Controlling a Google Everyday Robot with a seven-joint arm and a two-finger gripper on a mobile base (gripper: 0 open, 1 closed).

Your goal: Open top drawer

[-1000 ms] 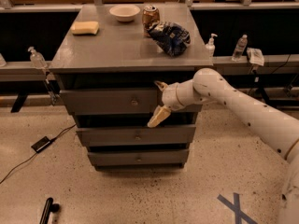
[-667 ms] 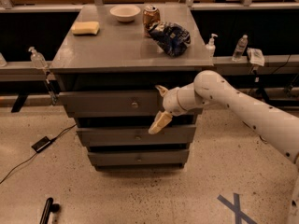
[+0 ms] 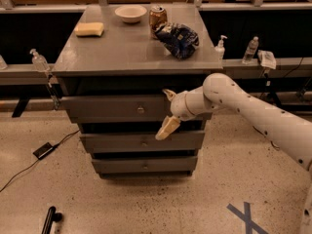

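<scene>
Pincer (image 3: 167, 112) shifted slightly, fingers (image 3: 166, 127) spread wide, before top drawer (image 3: 107, 108), beside its knob (image 3: 140, 109)

Over the last second I've watched the gripper (image 3: 167, 112) shift a little. It hangs spread apart just right of the knob (image 3: 140, 109) on the top drawer (image 3: 107, 108), and its lower finger (image 3: 166, 126) reaches below knob level, down to the gap above the middle drawer (image 3: 112, 141). The arm's elbow (image 3: 219, 84) has slid slightly farther right of the knob.
</scene>
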